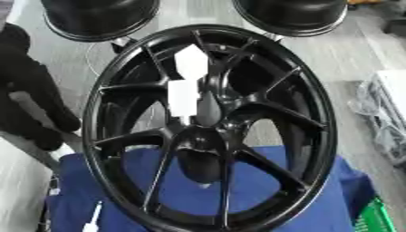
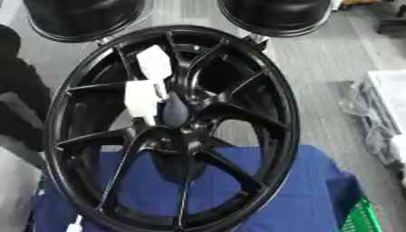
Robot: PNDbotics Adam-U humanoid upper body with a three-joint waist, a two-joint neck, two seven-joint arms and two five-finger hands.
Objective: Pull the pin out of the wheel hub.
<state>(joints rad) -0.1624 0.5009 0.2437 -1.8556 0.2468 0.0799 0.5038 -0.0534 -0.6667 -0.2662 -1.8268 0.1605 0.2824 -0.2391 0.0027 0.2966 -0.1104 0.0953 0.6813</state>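
Note:
A black multi-spoke wheel hub (image 1: pixel 208 131) stands tilted on a blue cloth (image 1: pixel 262 190), filling the middle of both views. At its centre a dark, rounded, teardrop-shaped piece (image 2: pixel 174 111) sticks out; I cannot tell if it is the pin. Two white flat pieces (image 1: pixel 190 61) (image 1: pixel 182 97) sit on the spokes just above and to the left of it. A black arm-like shape, which may be my left hand (image 1: pixel 36 104), reaches in along the left edge, outside the rim and apart from it. My right hand shows in no view.
Two more black wheel rims (image 1: pixel 99 18) (image 1: pixel 289 16) stand behind the wheel's top. Clear plastic bags (image 1: pixel 384 108) lie on the grey floor at the right. A green crate (image 1: pixel 373 217) shows at the lower right corner, and a white surface (image 1: pixel 20 181) at the lower left.

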